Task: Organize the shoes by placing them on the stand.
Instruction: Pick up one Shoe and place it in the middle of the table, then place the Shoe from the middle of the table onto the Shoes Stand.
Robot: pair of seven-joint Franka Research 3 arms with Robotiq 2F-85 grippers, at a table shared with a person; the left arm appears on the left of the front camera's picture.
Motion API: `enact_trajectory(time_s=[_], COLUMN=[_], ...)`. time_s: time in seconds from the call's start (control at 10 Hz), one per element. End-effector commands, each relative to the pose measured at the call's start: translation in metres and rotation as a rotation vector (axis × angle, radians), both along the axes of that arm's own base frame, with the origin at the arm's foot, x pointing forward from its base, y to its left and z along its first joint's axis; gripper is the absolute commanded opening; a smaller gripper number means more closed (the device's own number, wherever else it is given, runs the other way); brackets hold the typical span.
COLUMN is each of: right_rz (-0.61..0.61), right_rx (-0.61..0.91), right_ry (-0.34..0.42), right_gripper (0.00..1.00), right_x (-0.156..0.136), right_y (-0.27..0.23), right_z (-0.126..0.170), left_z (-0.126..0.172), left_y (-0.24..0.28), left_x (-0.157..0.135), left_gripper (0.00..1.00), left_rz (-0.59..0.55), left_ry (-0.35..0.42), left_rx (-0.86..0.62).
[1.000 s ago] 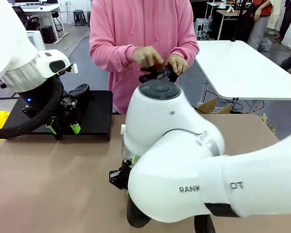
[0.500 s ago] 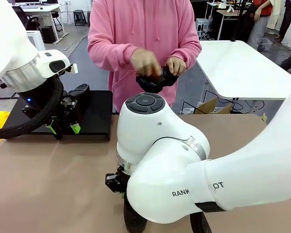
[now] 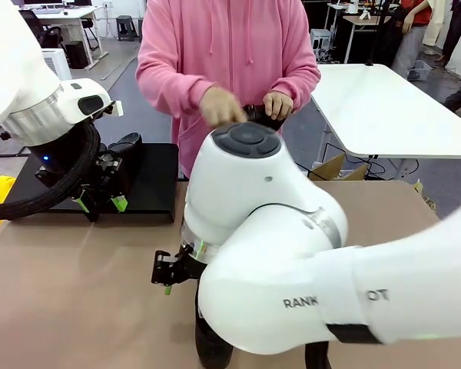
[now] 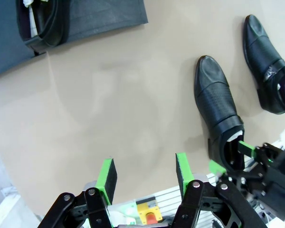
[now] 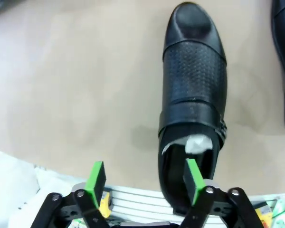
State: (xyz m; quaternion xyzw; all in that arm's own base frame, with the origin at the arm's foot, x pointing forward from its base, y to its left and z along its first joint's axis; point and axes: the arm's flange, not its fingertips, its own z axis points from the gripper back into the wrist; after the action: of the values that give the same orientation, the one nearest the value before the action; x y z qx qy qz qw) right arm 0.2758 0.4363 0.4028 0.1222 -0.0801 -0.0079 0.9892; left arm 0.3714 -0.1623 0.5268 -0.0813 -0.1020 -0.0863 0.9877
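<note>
A black shoe (image 5: 192, 95) stuffed with white paper lies on the tan table. My right gripper (image 5: 144, 180) stands open at its heel, one green pad (image 5: 192, 176) over the shoe's opening and the heel's side wall between the fingers. A second shoe (image 4: 268, 66) lies beside it. Another shoe (image 3: 127, 146) sits on the black stand (image 3: 157, 181) at the far left. My left gripper (image 3: 100, 201) hovers open in front of the stand, nothing between its fingers. The person across the table holds a black shoe (image 3: 255, 113) in one hand and rubs it with the other. My right arm hides most of the table's middle.
A white table (image 3: 384, 108) and a cardboard box (image 3: 334, 167) stand behind the far right edge. An aluminium rail with a red button (image 4: 147, 216) runs along the near table edge. Bare tan table lies between the stand and the two loose shoes.
My right gripper has gone from shut to open at the shoe's heel, and its arm has shifted a little. The person's hands moved over their shoe. The left arm stayed still.
</note>
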Motion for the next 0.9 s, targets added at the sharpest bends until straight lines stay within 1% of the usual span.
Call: enact_trajectory(time_s=[0.0, 0.1, 0.8], right_rz=[0.030, 0.000, 0.000], right_rx=[0.021, 0.000, 0.000], right_ry=[-0.048, 0.000, 0.000], right_gripper=[1.00, 1.00, 1.00], right_x=[-0.021, 0.000, 0.000], right_y=[-0.040, 0.000, 0.000], right_z=[0.032, 0.000, 0.000], left_z=[0.000, 0.000, 0.000], left_y=[0.001, 0.001, 0.001], left_x=[0.000, 0.000, 0.000], left_gripper=[0.66, 0.66, 0.66], left_rz=[0.003, 0.003, 0.003], left_ry=[-0.007, -0.007, -0.007], left_rx=[-0.012, -0.012, -0.012])
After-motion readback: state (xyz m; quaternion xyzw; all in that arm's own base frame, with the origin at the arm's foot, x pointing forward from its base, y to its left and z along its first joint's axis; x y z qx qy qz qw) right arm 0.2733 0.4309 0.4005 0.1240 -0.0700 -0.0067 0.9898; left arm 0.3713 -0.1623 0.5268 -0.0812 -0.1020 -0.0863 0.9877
